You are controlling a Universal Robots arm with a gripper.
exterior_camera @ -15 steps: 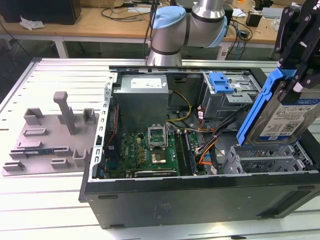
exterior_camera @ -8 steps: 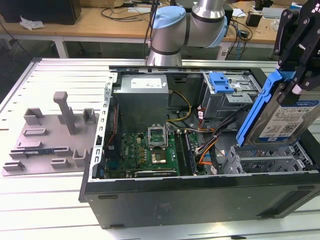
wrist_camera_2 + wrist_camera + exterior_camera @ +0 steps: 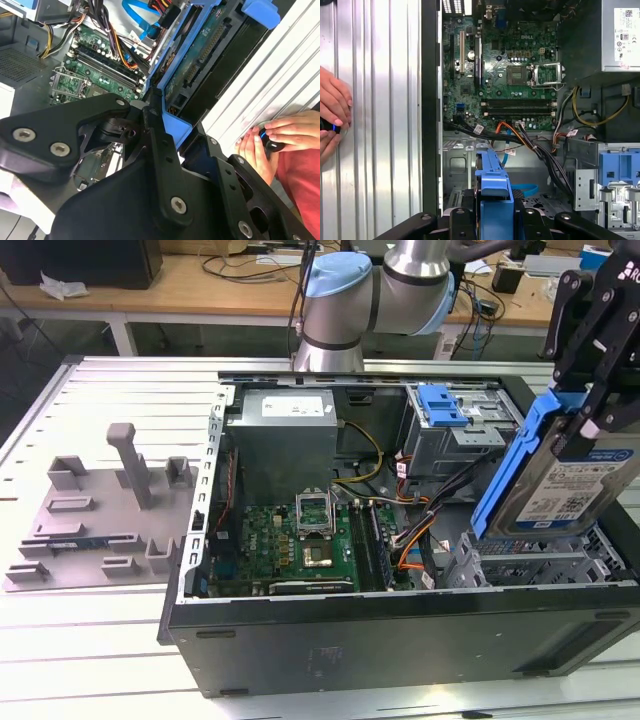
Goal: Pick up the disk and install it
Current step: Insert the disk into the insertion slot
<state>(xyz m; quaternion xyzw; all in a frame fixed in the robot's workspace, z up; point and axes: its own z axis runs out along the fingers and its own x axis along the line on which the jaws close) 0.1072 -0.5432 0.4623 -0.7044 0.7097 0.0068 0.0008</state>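
- We see the gripper [image 3: 588, 418] clenched on the disk [image 3: 560, 498], pinching it by its upper edge so that it hangs on edge, tilted.
- The disk is in the air over the drive cage [image 3: 540, 565], at the end of the open computer case [image 3: 400, 645] on the exterior view's right. It is not seated yet.
- In the second wrist view the disk's [image 3: 200, 55] circuit-board face and connector edge are bare, framed by the blue bracket [image 3: 175, 122].
- We judge it stiff, dense and heavy for its size. Its metal faces look smooth enough to slip, and a knock could harm it.
- We think the bracket's side rails are the place to take hold, never the board or the connector.
- A person's hands [image 3: 332, 120] rest on the ribbed worktop [image 3: 380, 150] just beside the case wall.
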